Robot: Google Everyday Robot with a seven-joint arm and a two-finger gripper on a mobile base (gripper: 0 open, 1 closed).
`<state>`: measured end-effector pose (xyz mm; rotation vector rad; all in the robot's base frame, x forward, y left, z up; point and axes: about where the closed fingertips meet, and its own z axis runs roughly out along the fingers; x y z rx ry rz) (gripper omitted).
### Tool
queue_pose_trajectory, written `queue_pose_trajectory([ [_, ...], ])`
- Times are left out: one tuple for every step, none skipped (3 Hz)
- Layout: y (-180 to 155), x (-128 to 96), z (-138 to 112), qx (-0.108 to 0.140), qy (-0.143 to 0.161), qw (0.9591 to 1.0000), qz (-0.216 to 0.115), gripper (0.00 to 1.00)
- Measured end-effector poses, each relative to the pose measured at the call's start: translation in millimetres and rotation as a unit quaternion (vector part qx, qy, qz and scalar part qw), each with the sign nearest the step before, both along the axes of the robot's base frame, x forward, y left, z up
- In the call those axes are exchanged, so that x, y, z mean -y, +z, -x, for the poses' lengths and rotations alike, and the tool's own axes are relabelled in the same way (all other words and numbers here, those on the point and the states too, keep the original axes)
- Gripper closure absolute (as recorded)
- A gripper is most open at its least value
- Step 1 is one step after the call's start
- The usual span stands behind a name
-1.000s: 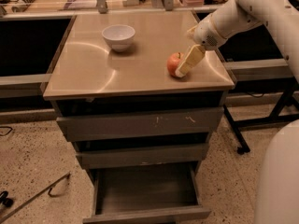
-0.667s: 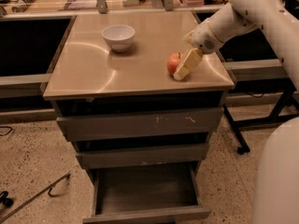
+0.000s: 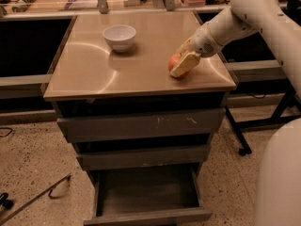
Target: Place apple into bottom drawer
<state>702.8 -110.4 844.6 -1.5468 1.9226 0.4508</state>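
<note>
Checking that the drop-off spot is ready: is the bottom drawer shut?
No, the bottom drawer stands pulled out with its tray showing, while the pincer is at the apple on the cabinet top.

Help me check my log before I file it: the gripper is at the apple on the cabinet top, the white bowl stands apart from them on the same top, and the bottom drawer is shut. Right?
Not quite. The camera view shows the bottom drawer pulled open, not shut. The rest holds: the gripper is at the apple on the cabinet top, and the white bowl stands apart from them.
</note>
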Motion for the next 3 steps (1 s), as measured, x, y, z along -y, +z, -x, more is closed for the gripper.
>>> queue_pose_trajectory([
  [0, 0, 0, 0.000, 0.000, 1.0000, 0.000, 0.61],
  [2, -5, 6, 0.002, 0.008, 1.0000, 0.000, 0.86],
  [19, -14, 28, 0.014, 0.034, 0.9993, 0.003, 1.00],
])
